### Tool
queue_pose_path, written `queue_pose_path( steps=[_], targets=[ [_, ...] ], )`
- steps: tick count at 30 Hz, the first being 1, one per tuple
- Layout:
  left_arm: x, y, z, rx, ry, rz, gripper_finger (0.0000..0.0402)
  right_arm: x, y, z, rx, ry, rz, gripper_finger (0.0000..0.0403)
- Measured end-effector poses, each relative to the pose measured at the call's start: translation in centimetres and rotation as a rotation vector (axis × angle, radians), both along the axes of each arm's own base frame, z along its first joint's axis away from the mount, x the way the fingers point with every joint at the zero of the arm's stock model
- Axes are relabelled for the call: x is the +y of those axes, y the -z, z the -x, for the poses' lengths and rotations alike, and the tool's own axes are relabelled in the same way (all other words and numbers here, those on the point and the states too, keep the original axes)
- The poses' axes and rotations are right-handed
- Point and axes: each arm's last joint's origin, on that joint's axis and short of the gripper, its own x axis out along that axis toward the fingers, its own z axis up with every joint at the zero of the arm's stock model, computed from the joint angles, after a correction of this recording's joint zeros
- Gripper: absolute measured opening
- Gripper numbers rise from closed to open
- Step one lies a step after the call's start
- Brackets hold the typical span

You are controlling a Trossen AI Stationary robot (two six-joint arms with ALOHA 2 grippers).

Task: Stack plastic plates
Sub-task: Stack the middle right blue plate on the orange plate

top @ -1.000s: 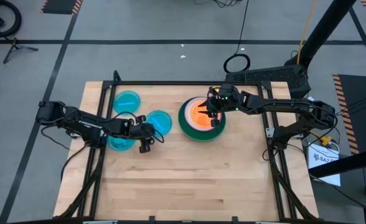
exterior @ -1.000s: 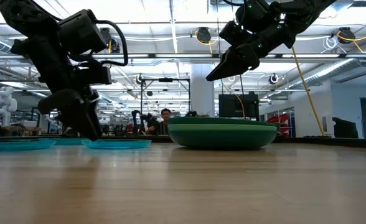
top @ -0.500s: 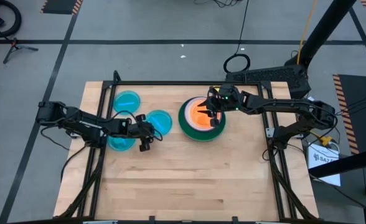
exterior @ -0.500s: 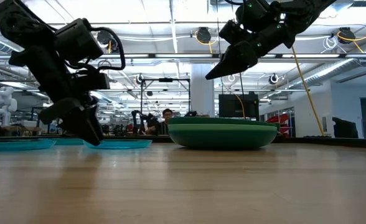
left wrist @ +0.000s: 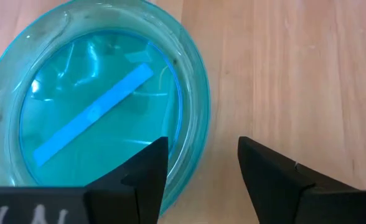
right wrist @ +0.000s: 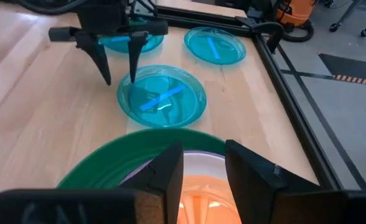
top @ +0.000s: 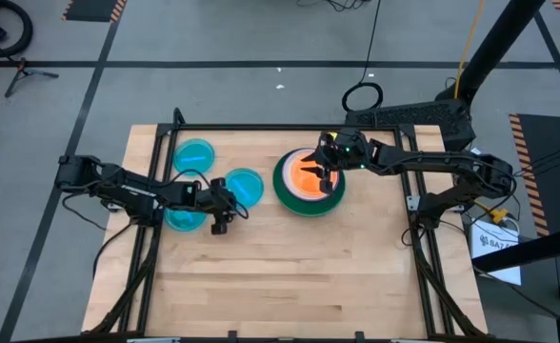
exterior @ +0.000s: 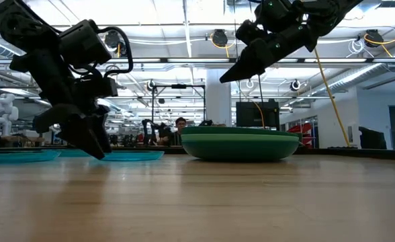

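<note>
Your left tool (top: 222, 215) is down low over the wooden tabletop (top: 290, 276), its fingers (left wrist: 139, 177) spread apart with nothing between them. Through its wrist camera, the rim of a blue plate (left wrist: 102, 115) sits right at the inner edge of 1 finger while the other finger hangs over bare wood, so the plate's edge lies in the gap but is not gripped. From above, that is the blue plate (top: 243, 185) nearest the middle of the tabletop, just beyond the tool's tips.

There are 3 translucent blue plates on your left side: that one, a second blue plate (top: 184, 218) partly under the left arm, and a third blue plate (top: 194, 152) farther back near the frame rail. All 3 lie flat and apart from each other.

Over to your right tool (top: 320, 171): it hovers above the stack, fingers parted a moderate way and holding nothing. Below it, the orange plate (top: 307, 174) rests on top, nested inside the large green plate (top: 291, 196); a pale rim shows between them in the right wrist view. At table height the green stack (exterior: 240, 144) sits flat, with the right tool (exterior: 228, 76) clearly above it and not touching.
</note>
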Motion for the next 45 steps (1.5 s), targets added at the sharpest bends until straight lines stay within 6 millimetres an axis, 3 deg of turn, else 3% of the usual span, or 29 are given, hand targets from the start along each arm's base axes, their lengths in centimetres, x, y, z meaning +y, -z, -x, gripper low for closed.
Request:
queue_pose_path(
  steps=[15, 28, 45],
  targets=[
    [0.3, 0.0, 0.0, 0.008, 0.061, 0.025, 0.008, 0.1, -0.1, -0.1, -0.027, 0.054, -0.103, 0.0114],
    [0.2, -0.1, 0.0, 0.001, 0.104, 0.012, 0.0008, 0.1, -0.1, -0.1, -0.027, 0.058, -0.109, 0.0114],
    [-0.8, -2.9, 0.8, -0.128, 0.149, 0.0, 0.0006, 0.4, -0.6, -0.4, -0.088, 0.072, -0.151, 0.0114]
  ],
)
